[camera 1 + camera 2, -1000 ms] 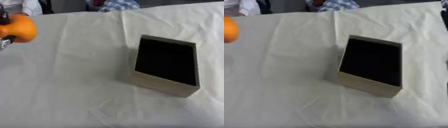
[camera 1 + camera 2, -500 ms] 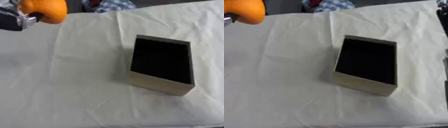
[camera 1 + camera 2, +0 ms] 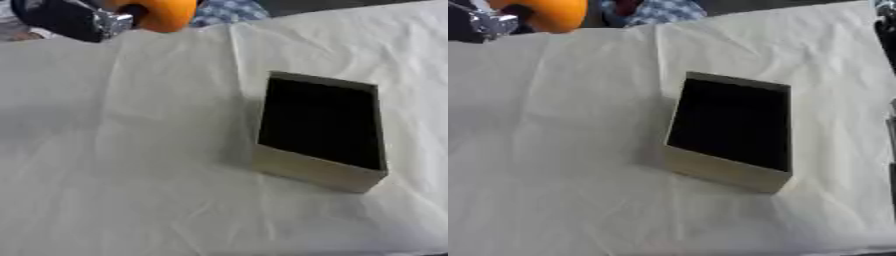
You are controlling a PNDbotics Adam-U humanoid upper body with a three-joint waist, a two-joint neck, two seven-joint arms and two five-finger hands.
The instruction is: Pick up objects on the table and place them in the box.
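The robot's left hand grasps a round orange ball at far left. The carry step seems underway; next, it must move right over the open beige cardboard box.

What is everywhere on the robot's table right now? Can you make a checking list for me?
Surface: table under a wrinkled white cloth, bare apart from the box.
Job's things: an open box with a dark inside, right of the middle, with nothing visible in it; an orange ball held up at the top left, not over the box.
Clutter: nothing seen.
Hands: left hand at the top left, curled round the orange ball; right hand not clearly seen, only dark shapes at the right edge.
Cables: nothing seen.
Surroundings: blue checked fabric beyond the far edge of the table.
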